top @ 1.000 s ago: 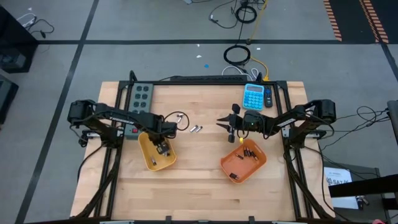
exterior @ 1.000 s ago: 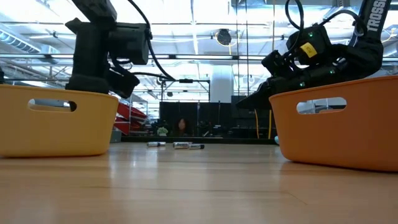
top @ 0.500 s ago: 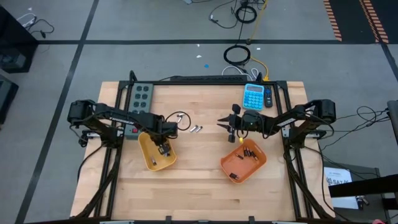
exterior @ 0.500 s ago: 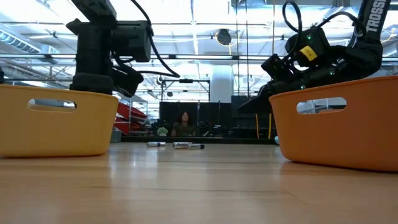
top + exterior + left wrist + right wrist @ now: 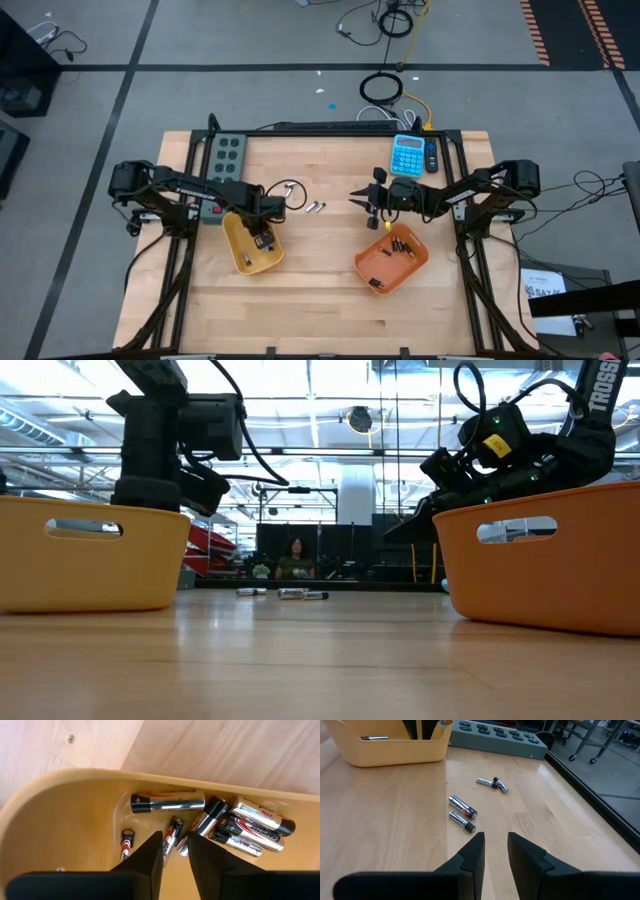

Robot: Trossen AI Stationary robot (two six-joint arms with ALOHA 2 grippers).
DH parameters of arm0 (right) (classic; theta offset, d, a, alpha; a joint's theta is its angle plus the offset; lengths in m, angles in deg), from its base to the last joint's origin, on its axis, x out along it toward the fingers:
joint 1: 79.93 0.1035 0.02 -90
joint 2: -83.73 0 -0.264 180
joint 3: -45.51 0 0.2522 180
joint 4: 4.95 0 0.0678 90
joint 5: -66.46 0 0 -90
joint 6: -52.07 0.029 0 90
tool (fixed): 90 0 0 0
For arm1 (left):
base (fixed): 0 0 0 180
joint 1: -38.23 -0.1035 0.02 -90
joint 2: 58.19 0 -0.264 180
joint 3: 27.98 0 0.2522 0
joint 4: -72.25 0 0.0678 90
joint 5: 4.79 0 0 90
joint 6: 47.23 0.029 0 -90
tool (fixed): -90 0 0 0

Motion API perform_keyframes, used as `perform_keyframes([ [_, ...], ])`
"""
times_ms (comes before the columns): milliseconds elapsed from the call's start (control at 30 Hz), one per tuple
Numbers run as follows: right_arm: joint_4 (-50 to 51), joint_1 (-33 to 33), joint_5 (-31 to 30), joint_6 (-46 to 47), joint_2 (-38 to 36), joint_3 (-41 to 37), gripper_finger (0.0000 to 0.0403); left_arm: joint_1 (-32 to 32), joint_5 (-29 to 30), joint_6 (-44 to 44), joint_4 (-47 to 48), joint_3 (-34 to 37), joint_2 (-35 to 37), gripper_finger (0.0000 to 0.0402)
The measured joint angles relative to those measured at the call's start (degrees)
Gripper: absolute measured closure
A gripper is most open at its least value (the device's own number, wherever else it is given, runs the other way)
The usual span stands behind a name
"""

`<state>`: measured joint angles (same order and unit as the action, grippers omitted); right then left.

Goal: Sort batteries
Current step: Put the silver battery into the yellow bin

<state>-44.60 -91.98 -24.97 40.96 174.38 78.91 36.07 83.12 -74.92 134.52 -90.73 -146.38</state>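
Observation:
My left gripper [image 5: 263,238] points down into the yellow tray [image 5: 243,262]; its fingers stand a narrow gap apart [image 5: 175,855] just above several batteries [image 5: 260,822] lying on the tray floor, and it holds nothing. One small battery [image 5: 173,831] lies under the gap. My right gripper [image 5: 356,196] hovers open, also narrowly, over bare wood [image 5: 495,847] between the orange tray [image 5: 372,262] and several loose batteries [image 5: 463,806] lying flat on the table [image 5: 315,207]. Small dark batteries [image 5: 398,247] lie in the orange tray.
A grey power strip [image 5: 226,152] sits at the far left corner and a blue calculator [image 5: 407,155] at the far right. Two more loose batteries [image 5: 492,783] lie nearer the power strip. Bare wood stretches along the near edge [image 5: 320,320]. A person [image 5: 296,560] shows far behind the table.

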Motion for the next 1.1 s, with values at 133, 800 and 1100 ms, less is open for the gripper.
perform_keyframes([
  [133, -0.02, 0.0, 0.02, 0.06, 0.0, 0.0, 0.0326, -0.02, -1.93, 0.05, 0.83, -0.41, -0.02, 0.0301],
  [800, -0.33, 0.02, 0.28, 0.05, 0.0, 0.0, 0.0326, -9.8, 9.39, 15.22, -3.84, -14.99, -3.73, 0.0299],
  [1100, -0.33, 0.02, 0.27, -0.09, 0.0, 0.0, 0.0326, -15.8, -5.98, 20.68, -16.45, -15.71, -10.29, 0.0293],
])
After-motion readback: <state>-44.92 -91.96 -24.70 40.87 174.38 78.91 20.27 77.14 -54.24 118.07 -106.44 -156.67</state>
